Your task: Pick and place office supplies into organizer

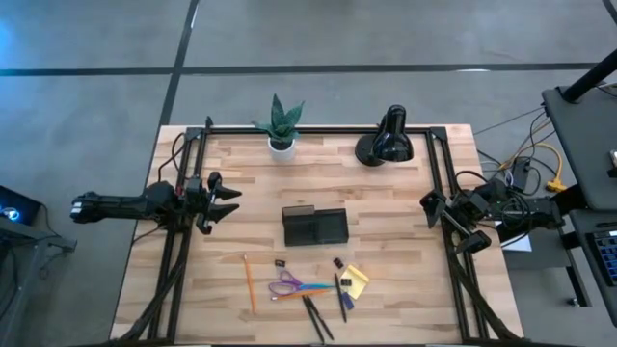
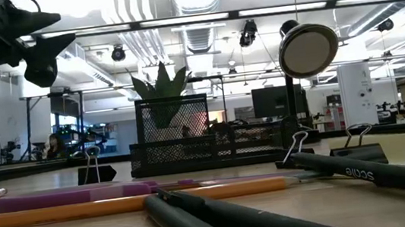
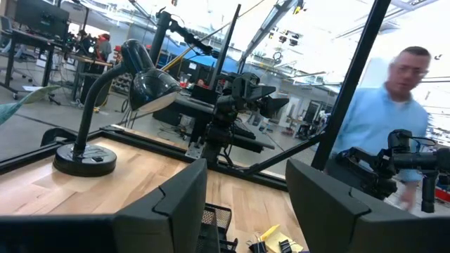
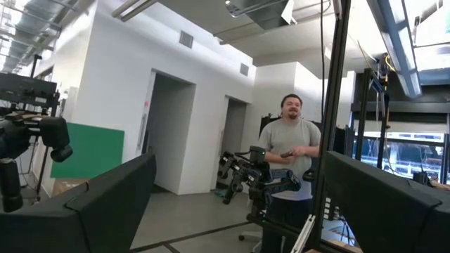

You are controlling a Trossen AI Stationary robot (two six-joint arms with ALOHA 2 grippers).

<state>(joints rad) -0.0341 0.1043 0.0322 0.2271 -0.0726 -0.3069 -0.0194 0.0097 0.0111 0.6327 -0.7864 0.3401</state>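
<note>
From above: left gripper (image 1: 231, 204) at the left edge of the wooden table (image 1: 405, 241), fingers partly open, holding nothing. Right gripper (image 1: 430, 210) at the right edge, fingers spread wide, nothing between them. Black organizer (image 1: 314, 226) near the table's middle, between the two grippers and well apart from both. Office supplies on the near side of the organizer: orange pencil (image 1: 249, 283) to the left, small black clip (image 1: 280, 262) just beside it, purple-handled scissors (image 1: 294, 285), two black pens (image 1: 315, 317) crossing at the front edge, bluish pen (image 1: 342, 298), yellow sticky-note pad (image 1: 356, 280) to the right, a second black clip (image 1: 338, 262) close to the pad. At the far edge, potted plant (image 1: 281, 127) and black desk lamp (image 1: 386, 141).

From table height: pencil (image 2: 121, 205) and purple scissors handle (image 2: 67, 196) lying flat in front, black pens (image 2: 215, 220) closest to the camera. Mesh organizer (image 2: 190, 141) standing behind them, plant leaves showing through and over it. Lamp head (image 2: 308, 49) at the upper right. One gripper (image 2: 34, 48) hanging high at the upper left, touching nothing.

From the left wrist: own two fingers (image 3: 176, 204) apart, gap empty. Beyond them the lamp (image 3: 130, 91), a corner of the organizer (image 3: 214, 228), a bit of the yellow pad (image 3: 271, 232). Person in a light blue shirt (image 3: 383, 126) behind the table.

From the right wrist: own fingers (image 4: 105, 197) wide apart, nothing held. Person in a grey shirt (image 4: 292, 151) standing in the room.
</note>
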